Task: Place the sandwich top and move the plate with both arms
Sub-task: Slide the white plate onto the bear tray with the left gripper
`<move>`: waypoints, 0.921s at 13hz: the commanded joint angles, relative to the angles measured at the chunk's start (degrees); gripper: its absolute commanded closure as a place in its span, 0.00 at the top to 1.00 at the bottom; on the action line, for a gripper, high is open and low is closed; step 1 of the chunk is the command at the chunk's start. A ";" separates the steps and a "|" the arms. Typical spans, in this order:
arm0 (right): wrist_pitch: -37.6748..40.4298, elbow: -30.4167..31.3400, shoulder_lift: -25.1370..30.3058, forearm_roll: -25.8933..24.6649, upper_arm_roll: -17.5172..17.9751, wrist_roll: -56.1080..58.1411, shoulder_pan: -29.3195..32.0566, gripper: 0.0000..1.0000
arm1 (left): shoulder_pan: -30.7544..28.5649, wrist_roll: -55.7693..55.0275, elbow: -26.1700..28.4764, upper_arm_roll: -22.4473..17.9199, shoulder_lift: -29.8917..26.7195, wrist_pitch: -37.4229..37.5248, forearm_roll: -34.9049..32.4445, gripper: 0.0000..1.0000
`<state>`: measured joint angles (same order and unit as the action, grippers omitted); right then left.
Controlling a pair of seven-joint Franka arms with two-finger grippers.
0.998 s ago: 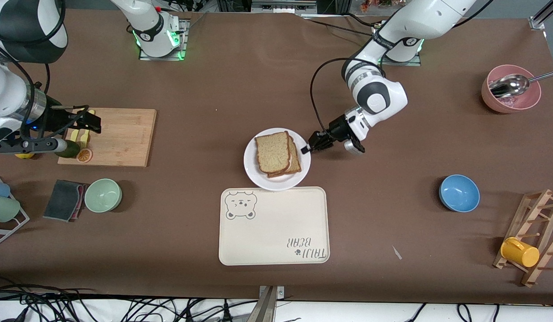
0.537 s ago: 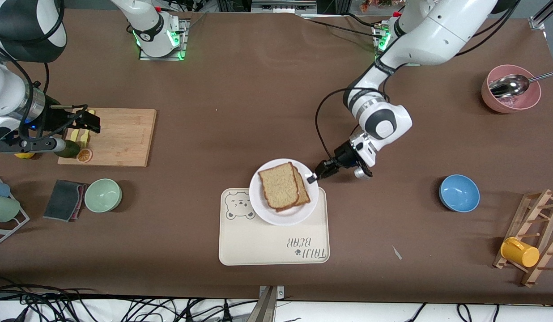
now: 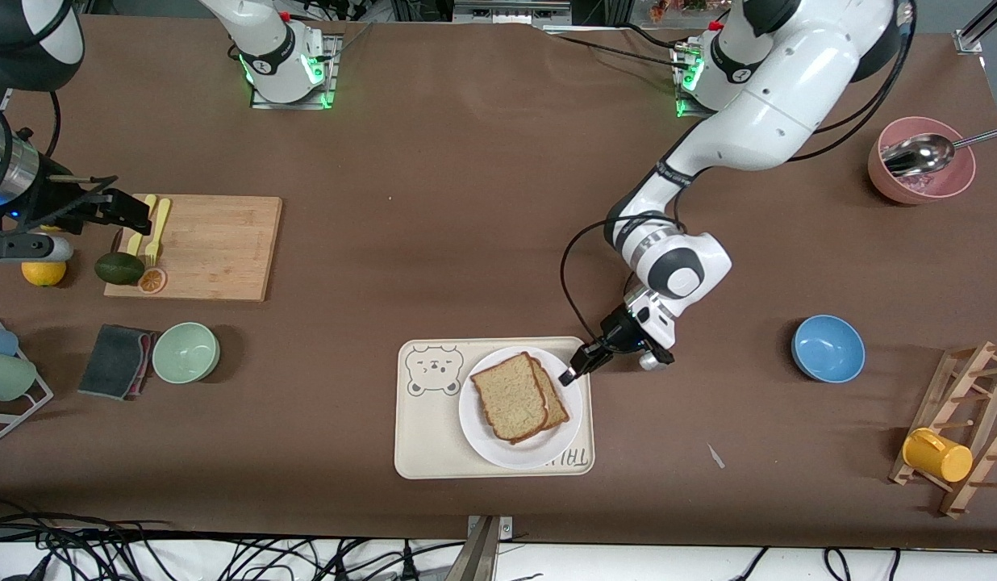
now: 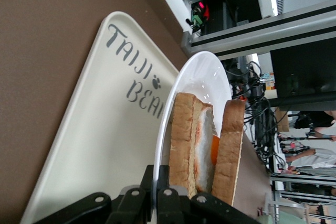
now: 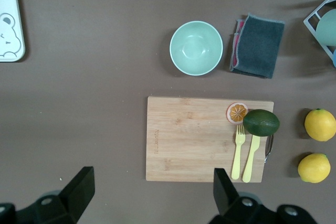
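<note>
Over the tray: the plate (image 3: 521, 450) is held just above the cream tray (image 3: 434, 436), toward the left arm's end of it, with its rim over part of the printed words.
Writing: the left wrist view reads "TAIJI BEAR" (image 4: 135, 74) with a paw mark on the tray; a bear face (image 3: 434, 370) is printed at the tray's other corner.
Sandwich top: the sandwich top (image 3: 509, 396) lies on the lower slice (image 3: 554, 397) on the plate, shifted a little so the lower slice shows at one edge; the left wrist view shows white and orange filling (image 4: 206, 150) between the slices.
Left gripper: the left gripper (image 3: 570, 374) is clamped on the plate's rim at the edge farther from the front camera, toward the left arm's end.
Right gripper: the right gripper (image 3: 127, 208) hangs open over the wooden cutting board (image 3: 216, 246), holding nothing; this arm is moving.
On the board: a yellow fork (image 5: 238, 151) and knife (image 5: 251, 157), an avocado (image 5: 261, 122) and an orange slice (image 5: 237, 113).
Nearby: two lemons (image 5: 319, 124) beside the board; a green bowl (image 3: 185, 353) and a grey cloth (image 3: 114, 361) nearer the front camera than the board.
Left arm's end: a blue bowl (image 3: 828, 348), a pink bowl (image 3: 920, 171) holding a metal spoon (image 3: 918, 155), and a yellow cup (image 3: 937, 455) on a wooden rack (image 3: 962, 424).
Surface: brown surface (image 3: 434, 177) throughout.
</note>
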<state>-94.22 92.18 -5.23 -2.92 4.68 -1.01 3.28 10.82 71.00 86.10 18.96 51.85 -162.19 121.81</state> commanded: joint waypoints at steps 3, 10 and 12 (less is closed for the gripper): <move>-2.10 3.70 4.43 2.30 -2.22 0.23 -0.38 1.00 | 4.39 -3.32 -4.97 -4.20 2.99 -1.20 -1.05 0.00; -1.14 1.86 5.05 3.89 -1.78 1.10 -0.38 1.00 | 4.39 -3.32 -4.97 -5.86 2.29 -1.90 -2.01 0.90; -1.14 1.86 4.97 3.62 -1.87 1.10 -0.38 1.00 | 4.39 -3.58 -5.06 -5.78 1.68 -5.57 -4.13 1.00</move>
<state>-95.17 93.64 -1.15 -0.10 3.01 -0.94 2.94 14.23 68.90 82.10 13.83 53.95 -164.58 119.66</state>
